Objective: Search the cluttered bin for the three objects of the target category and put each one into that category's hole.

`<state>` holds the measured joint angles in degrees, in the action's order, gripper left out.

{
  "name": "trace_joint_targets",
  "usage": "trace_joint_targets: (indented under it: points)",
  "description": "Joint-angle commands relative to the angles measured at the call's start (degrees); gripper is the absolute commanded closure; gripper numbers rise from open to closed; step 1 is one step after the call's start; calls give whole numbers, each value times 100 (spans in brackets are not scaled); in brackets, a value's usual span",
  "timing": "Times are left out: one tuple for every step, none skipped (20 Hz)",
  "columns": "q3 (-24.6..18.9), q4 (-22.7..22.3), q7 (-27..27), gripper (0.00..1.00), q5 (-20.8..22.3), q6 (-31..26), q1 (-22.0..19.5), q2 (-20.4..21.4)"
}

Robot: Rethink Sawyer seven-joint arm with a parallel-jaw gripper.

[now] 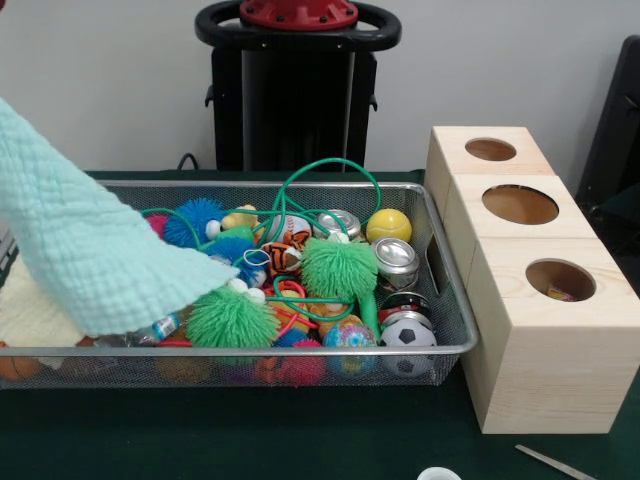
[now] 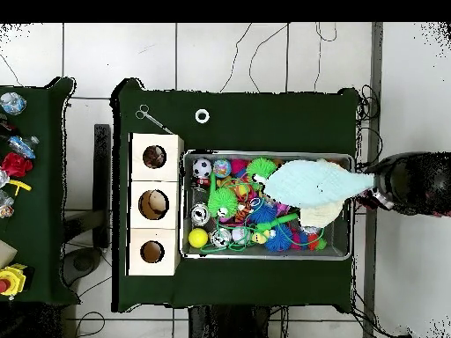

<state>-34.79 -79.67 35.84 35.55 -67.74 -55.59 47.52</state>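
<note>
i can't see my arm or jaws in the front view. i drag a soft cloth [image 1: 90, 250] over the bin [image 1: 445, 300]; the balls [image 1: 388, 226] look light and smooth, so i'd grip across their middle.

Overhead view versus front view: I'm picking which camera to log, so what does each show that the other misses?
Only the overhead shows the gripper at the table's edge and a side table of toys. Only the front shows the robot's pedestal. Both show the wire bin, the pale green cloth, the yellow ball and the three-hole wooden box.
</note>
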Motion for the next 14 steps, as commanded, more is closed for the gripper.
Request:
trace_joint_targets:
  points:
    - [-215,-111,-1104,100,69,-440,187,-287]
    - [-248,-250,-741,100,-191,-332,205,-326]
    - [-241,-321,-548,100,-288,-295,243,-331]
    - [-263,-463,-199,100,-530,-185,267,-344]
    - [-317,-637,219,100,-858,30,265,-385]
    - [-361,-817,619,100,-1177,265,269,-410]
    - [-337,-933,997,100,-1365,457,364,-413]
    - [-309,-998,1180,100,-1492,586,422,-411]
    - [-241,-1029,1417,100,-1598,702,533,-411]
    - [-188,-1080,1627,100,-1735,835,625,-405]
    - [-147,-1137,1860,100,-1899,1022,718,-411]
    - [-42,-1102,2056,100,-1950,1103,873,-413]
    - [50,-1076,2178,100,-1983,1193,1003,-419]
    - [113,-1074,2251,100,-2047,1294,1091,-431]
